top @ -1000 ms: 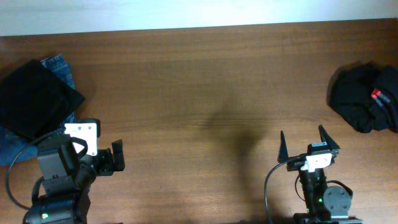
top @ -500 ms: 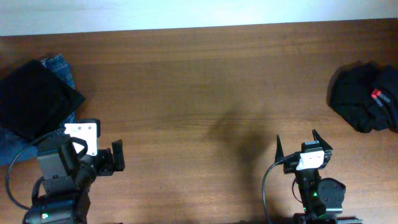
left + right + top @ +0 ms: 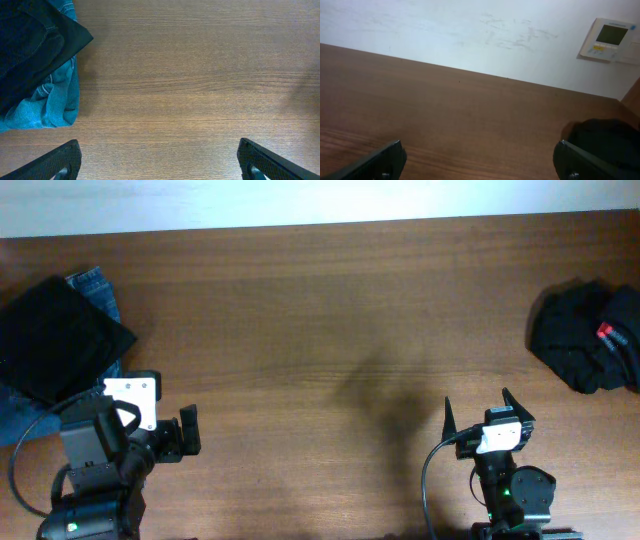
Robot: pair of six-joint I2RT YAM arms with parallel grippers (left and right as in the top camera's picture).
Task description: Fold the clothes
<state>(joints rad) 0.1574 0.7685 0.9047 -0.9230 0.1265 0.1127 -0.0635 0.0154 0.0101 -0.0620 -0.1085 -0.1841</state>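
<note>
A folded black garment (image 3: 55,340) lies at the table's left edge on top of blue denim (image 3: 95,285); it also shows in the left wrist view (image 3: 30,45). A crumpled black garment with a small red label (image 3: 585,340) lies at the right edge and shows in the right wrist view (image 3: 607,137). My left gripper (image 3: 188,430) is open and empty near the front left, right of the folded pile. My right gripper (image 3: 478,410) is open and empty near the front right, well short of the crumpled garment.
The blue denim (image 3: 50,100) sticks out under the folded black garment. A wooden table (image 3: 320,320) spans the view, with a white wall behind it. A wall control panel (image 3: 610,37) shows in the right wrist view.
My right gripper moved down a little. The left arm and both garments have not moved.
</note>
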